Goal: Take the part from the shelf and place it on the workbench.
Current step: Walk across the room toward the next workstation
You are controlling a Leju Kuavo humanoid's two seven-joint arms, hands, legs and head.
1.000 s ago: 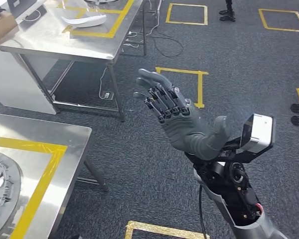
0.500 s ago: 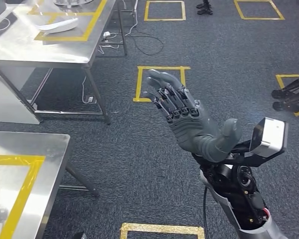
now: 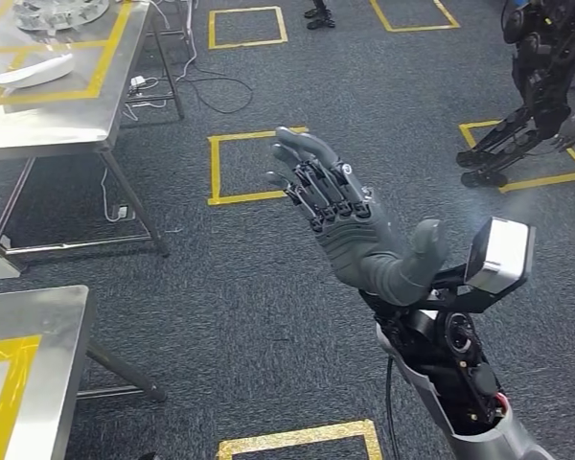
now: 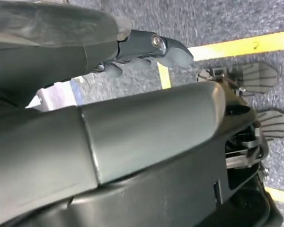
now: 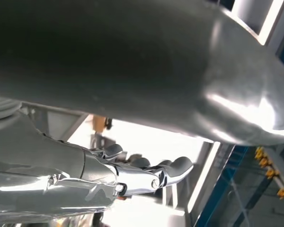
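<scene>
My right hand (image 3: 342, 216) is raised over the grey carpet, palm up and fingers stretched out, holding nothing. The right wrist view shows its fingers (image 5: 151, 175) extended and empty under the thick thumb. In the left wrist view my left hand (image 4: 97, 94) hangs over the floor, its dark fingers (image 4: 162, 47) straight with nothing in them. A steel workbench (image 3: 32, 335) with yellow tape stands at the near left. A second steel table (image 3: 67, 115) at the far left carries a white curved part (image 3: 32, 69) and a round grey part (image 3: 57, 11).
Yellow tape squares (image 3: 230, 168) mark the carpet. Another robot (image 3: 545, 67) stands at the far right. Another robot's feet (image 3: 319, 14) show at the top edge. Cables (image 3: 197, 86) lie beside the far table. A blue frame (image 5: 219, 194) shows in the right wrist view.
The whole picture has slid left, so the camera has turned right. My right hand stays raised and empty in the same pose. The other robot has come into view.
</scene>
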